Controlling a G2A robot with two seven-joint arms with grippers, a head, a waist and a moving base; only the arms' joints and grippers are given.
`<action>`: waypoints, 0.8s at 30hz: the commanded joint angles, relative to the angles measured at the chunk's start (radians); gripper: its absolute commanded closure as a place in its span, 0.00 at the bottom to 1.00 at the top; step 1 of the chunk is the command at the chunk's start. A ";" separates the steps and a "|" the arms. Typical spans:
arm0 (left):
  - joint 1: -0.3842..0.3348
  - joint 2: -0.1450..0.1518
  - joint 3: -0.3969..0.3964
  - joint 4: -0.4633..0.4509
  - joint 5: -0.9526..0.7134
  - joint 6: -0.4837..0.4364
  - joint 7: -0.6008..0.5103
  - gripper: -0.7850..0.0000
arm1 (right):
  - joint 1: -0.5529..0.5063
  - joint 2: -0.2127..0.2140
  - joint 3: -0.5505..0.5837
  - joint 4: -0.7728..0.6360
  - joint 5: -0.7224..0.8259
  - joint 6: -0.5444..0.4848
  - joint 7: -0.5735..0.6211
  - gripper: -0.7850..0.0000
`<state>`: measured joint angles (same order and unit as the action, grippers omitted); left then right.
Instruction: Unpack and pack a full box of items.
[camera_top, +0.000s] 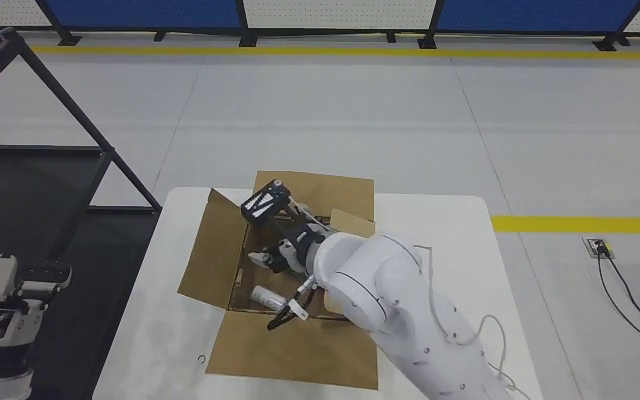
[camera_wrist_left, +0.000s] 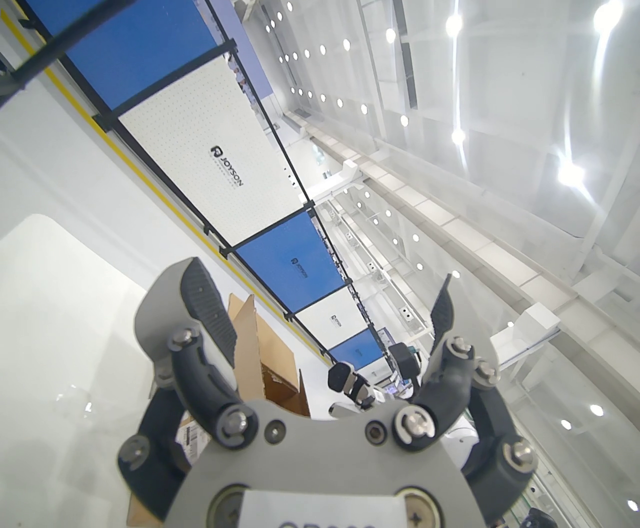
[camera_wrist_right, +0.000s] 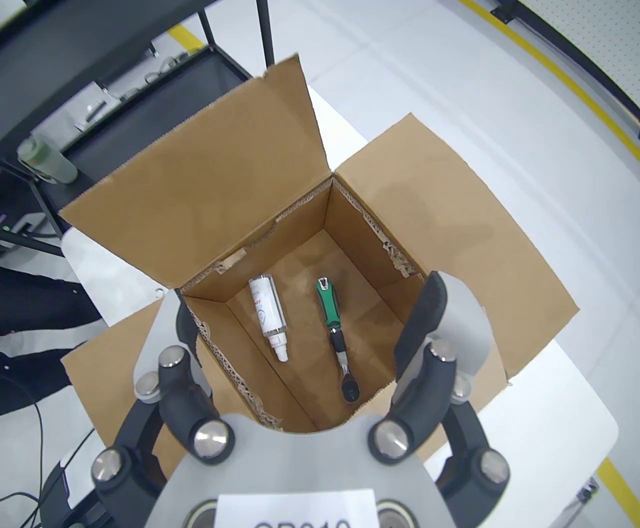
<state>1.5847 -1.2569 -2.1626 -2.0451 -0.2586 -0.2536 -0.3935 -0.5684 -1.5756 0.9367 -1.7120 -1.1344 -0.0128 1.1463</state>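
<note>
My right gripper (camera_wrist_right: 309, 300) hangs spread over the box (camera_wrist_right: 240, 165). The ratchet (camera_wrist_right: 336, 335) looks heavy and stiff, so I'd grab its green handle (camera_wrist_right: 327, 305). The light bottle (camera_top: 268, 296) sits toward the box's 7 o'clock.

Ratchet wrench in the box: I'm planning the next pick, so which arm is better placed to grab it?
Probably right. The right gripper hangs open above the box with the ratchet below; the left gripper points away toward the ceiling.
</note>
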 joint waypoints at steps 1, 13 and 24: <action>-0.014 0.003 0.038 -0.011 0.016 0.025 -0.033 0.00 | -0.026 0.004 0.046 -0.027 0.043 -0.001 -0.033 0.00; -0.100 0.038 0.201 -0.003 0.210 0.128 -0.311 0.00 | -0.220 0.047 0.307 -0.170 0.309 -0.114 -0.067 0.00; -0.111 0.051 0.303 -0.026 0.305 0.122 -0.338 0.00 | -0.282 0.076 0.410 -0.150 0.446 -0.133 -0.026 0.00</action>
<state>1.4731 -1.2065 -1.8666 -2.0630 0.0528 -0.1319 -0.7328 -0.8499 -1.5022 1.3401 -1.8707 -0.6986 -0.1488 1.1179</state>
